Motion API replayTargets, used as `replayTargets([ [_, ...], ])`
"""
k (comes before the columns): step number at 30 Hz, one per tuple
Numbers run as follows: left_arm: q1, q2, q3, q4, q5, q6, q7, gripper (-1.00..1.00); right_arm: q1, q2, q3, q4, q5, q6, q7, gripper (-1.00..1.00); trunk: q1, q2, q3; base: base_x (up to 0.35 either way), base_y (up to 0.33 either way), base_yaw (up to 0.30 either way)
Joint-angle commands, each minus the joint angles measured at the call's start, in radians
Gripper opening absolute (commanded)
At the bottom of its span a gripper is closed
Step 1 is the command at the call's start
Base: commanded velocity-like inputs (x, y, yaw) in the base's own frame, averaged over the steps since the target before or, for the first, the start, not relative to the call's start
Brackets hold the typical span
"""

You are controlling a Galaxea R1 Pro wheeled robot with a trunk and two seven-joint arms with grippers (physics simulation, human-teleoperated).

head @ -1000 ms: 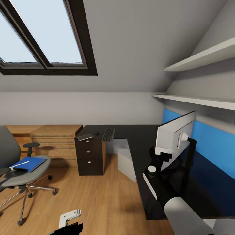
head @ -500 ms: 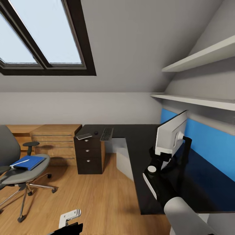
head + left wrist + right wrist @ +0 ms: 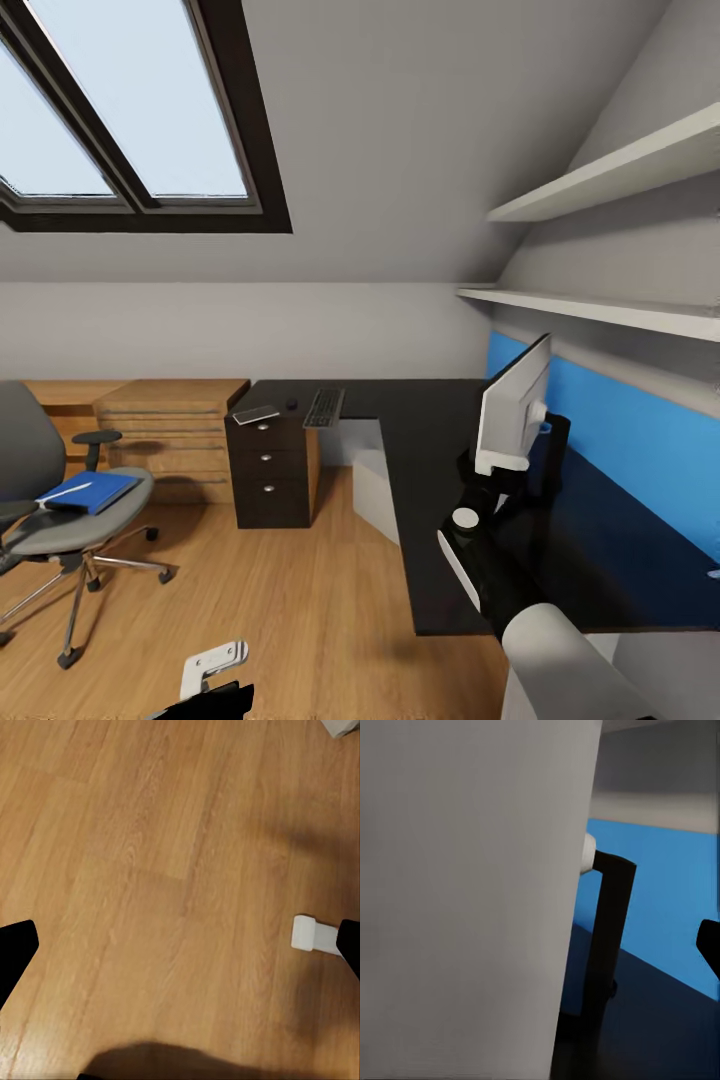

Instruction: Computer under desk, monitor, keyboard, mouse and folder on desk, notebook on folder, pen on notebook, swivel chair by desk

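1. The desk (image 3: 480,440) carries the monitor (image 3: 512,405), white back facing the right gripper (image 3: 487,478), which is open and empty.
2. The swivel chair (image 3: 60,500) holds the folder (image 3: 90,492).
3. The left wrist view shows wood floor (image 3: 165,870) between the left gripper's (image 3: 180,945) widely parted fingers.

I'm seeing my right arm (image 3: 500,585) showing a glossy black forearm, a round white joint cap and a pale grey sleeve-like upper link.
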Motion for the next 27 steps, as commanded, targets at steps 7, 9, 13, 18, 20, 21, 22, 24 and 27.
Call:
replayTargets([
  [7, 0.0, 0.0, 0.001, -0.002, 0.011, 0.003, 0.007, 1.0, -0.001, 0.0, 0.001, 0.002, 0.001, -0.003, -0.004, 1.0, 0.0, -0.001, -0.001, -0.228, -0.11, 0.0],
  [9, 0.0, 0.0, 0.001, -0.002, 0.011, 0.003, 0.007, 1.0, -0.001, 0.0, 0.001, 0.002, 0.001, -0.003, -0.004, 1.0, 0.0, -0.001, -0.001, -0.225, -0.135, 0.0],
  [13, 0.0, 0.0, 0.001, -0.002, 0.011, 0.003, 0.007, 1.0, -0.001, 0.0, 0.002, 0.002, 0.001, -0.003, -0.004, 1.0, 0.0, -0.001, -0.001, -0.237, -0.163, 0.0],
  [18, 0.0, 0.0, 0.001, -0.002, 0.011, 0.003, 0.007, 1.0, -0.001, 0.0, 0.004, 0.002, 0.003, -0.003, -0.004, 1.0, 0.0, -0.001, -0.001, -0.253, -0.189, 0.0],
  [20, 0.0, 0.0, 0.001, -0.002, 0.011, 0.003, 0.007, 1.0, -0.001, 0.0, 0.004, 0.002, 0.002, -0.003, -0.004, 1.0, 0.0, -0.001, -0.001, -0.244, -0.195, 0.0],
  [21, 0.0, 0.0, 0.001, -0.002, 0.011, 0.003, 0.007, 1.0, -0.001, 0.0, 0.004, 0.002, 0.003, -0.003, -0.003, 1.0, 0.0, -0.001, -0.001, -0.236, -0.196, 0.0],
  [22, 0.0, 0.0, 0.001, -0.003, 0.011, 0.003, 0.007, 1.0, -0.001, 0.0, 0.004, 0.002, 0.003, -0.003, -0.003, 1.0, 0.0, -0.001, -0.001, -0.232, -0.197, 0.0],
  [24, 0.0, 0.0, 0.002, -0.003, 0.011, 0.003, 0.007, 1.0, -0.001, 0.0, 0.005, 0.002, 0.003, -0.003, -0.003, 1.0, 0.0, -0.001, -0.001, -0.23, -0.197, 0.0],
  [27, 0.0, 0.0, 0.002, -0.003, 0.011, 0.003, 0.007, 1.0, -0.001, 0.0, 0.005, 0.002, 0.003, -0.003, -0.002, 1.0, 0.0, -0.001, -0.001, -0.227, -0.198, 0.0],
])
